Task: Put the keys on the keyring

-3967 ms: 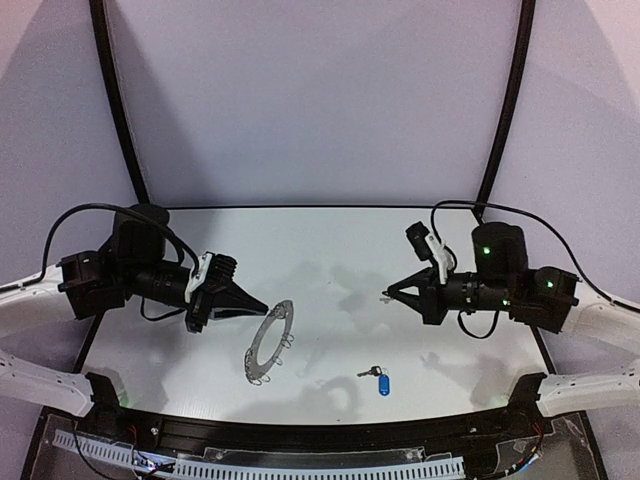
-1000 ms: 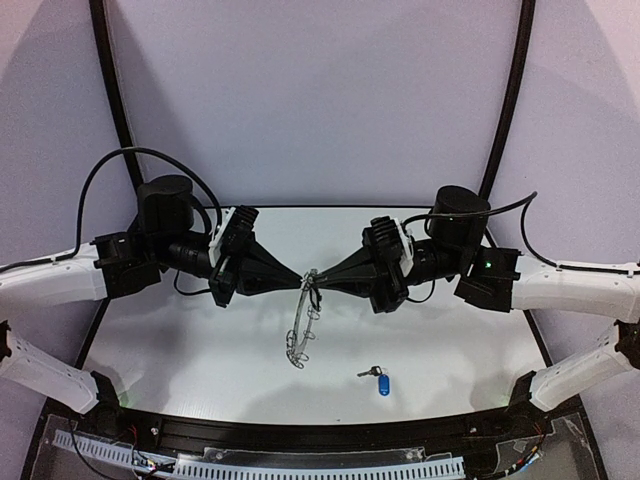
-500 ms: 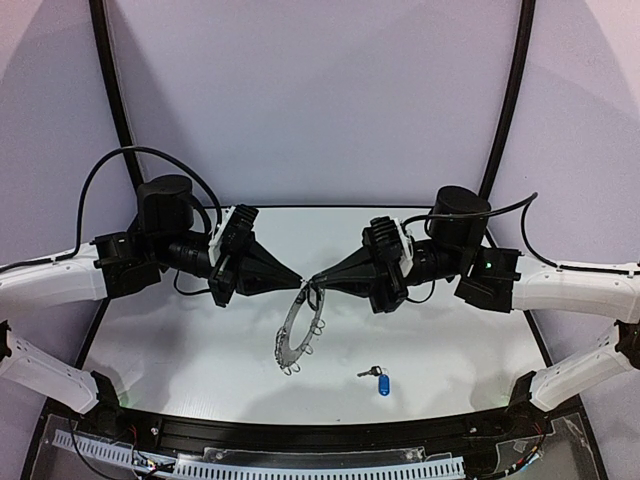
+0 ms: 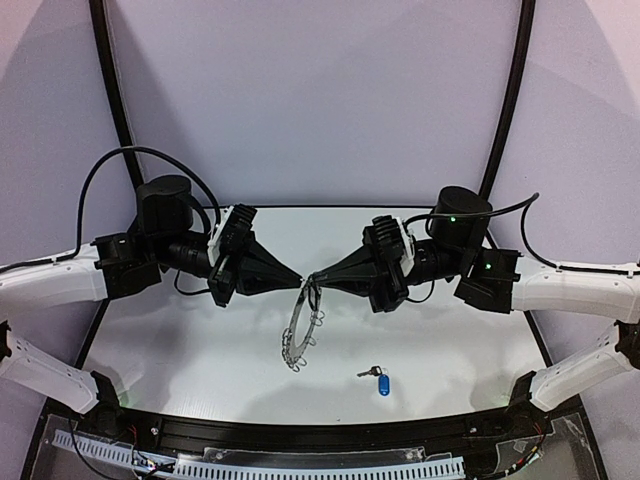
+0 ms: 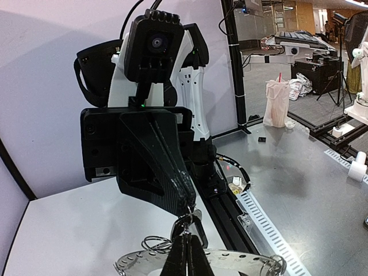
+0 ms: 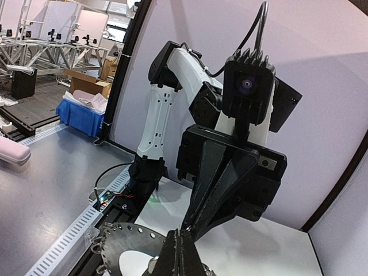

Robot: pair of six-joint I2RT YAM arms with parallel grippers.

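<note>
1. Above the keyring [image 4: 293, 335], right at its top rim, the two gripper tips meet nose to nose over the white table [image 4: 200, 350].
2. The left arm reaches in from the left of the keyring, its forearm roughly level and its wrist pointing right. The left gripper [image 4: 299, 280] has its fingers pressed together on the ring's upper rim, and the ring hangs tilted below it.
3. The right arm mirrors this from the right of the keyring. The right gripper [image 4: 314, 277] also has its fingers pressed together, with its tip just beside the ring's top.
4. A small metal bit shows at the right fingertips in the left wrist view. It is too small to tell whether it is a key or a wire loop.
5. Thin wire loops dangle along the keyring's rim. Whether its lower end touches the table cannot be told.
6. The key with the blue tag [image 4: 378, 380] lies on the table, right of the keyring's lower end and toward the arm bases, well apart from both grippers.
7. Both wrist views cut the keyring off at their bottom edge.
</note>
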